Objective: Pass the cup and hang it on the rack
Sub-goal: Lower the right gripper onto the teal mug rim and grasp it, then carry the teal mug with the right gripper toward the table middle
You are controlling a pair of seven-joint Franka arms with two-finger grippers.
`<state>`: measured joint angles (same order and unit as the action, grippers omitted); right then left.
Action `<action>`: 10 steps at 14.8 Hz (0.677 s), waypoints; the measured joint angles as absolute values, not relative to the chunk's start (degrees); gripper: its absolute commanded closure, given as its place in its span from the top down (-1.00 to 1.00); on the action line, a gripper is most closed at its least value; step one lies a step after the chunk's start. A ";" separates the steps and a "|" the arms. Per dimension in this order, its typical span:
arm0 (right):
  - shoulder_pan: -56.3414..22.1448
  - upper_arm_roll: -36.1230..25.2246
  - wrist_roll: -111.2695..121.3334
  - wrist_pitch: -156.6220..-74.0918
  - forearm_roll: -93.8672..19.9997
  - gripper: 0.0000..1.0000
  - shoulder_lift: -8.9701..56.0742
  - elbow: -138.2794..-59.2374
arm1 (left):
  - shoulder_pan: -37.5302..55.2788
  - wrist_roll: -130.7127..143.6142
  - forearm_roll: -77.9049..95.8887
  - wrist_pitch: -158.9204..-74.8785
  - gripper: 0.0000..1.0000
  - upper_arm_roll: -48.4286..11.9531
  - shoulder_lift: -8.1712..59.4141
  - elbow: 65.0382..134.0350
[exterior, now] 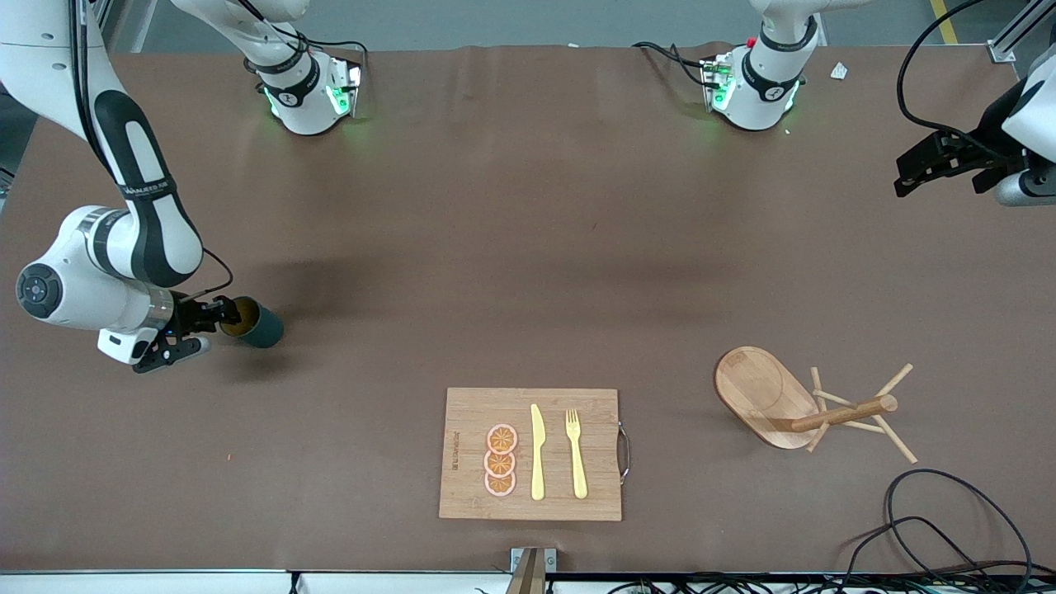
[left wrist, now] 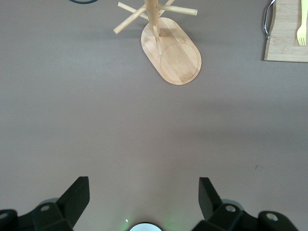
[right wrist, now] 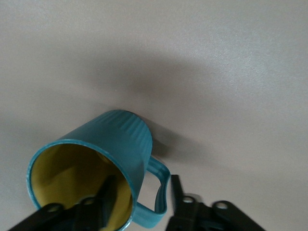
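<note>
The cup (exterior: 257,325), dark teal and ribbed with a yellow inside, stands upright on the table near the right arm's end, mouth toward my right gripper (exterior: 216,318). In the right wrist view the cup (right wrist: 110,139) fills the lower part. My right gripper (right wrist: 142,178) straddles its rim, one finger inside the mouth and the other just outside the handle (right wrist: 161,190). A small gap shows at the inner wall. The wooden rack (exterior: 763,388) stands toward the left arm's end. My left gripper (exterior: 906,175) waits open, high over the table edge, with the rack (left wrist: 171,53) in its view.
A bamboo cutting board (exterior: 528,454) with orange slices, a yellow knife and a yellow fork lies at the table's near edge, between cup and rack. Black cables (exterior: 949,528) loop on the table close to the rack. The board's corner (left wrist: 284,43) shows in the left wrist view.
</note>
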<state>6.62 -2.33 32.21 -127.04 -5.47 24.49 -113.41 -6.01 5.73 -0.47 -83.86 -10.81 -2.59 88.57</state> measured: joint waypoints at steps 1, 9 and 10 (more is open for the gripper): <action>6.61 -2.21 32.24 -127.16 -5.47 -0.99 24.49 -113.54 | -6.00 5.73 -0.47 -83.86 1.00 -10.84 -2.59 88.57; 5.87 -1.33 31.60 -127.40 -5.56 -0.99 23.66 -112.98 | -6.00 5.73 -0.47 -84.15 1.00 -10.88 -2.57 88.57; 5.39 -1.28 30.08 -126.65 -5.60 -0.99 22.89 -112.88 | -6.01 5.73 -0.47 -84.20 1.00 -10.88 -2.52 88.57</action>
<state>5.39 -1.28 30.08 -126.65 -5.60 22.89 -112.88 -6.01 5.73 -0.47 -84.20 -10.88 -2.52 88.57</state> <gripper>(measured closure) 0.956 0.000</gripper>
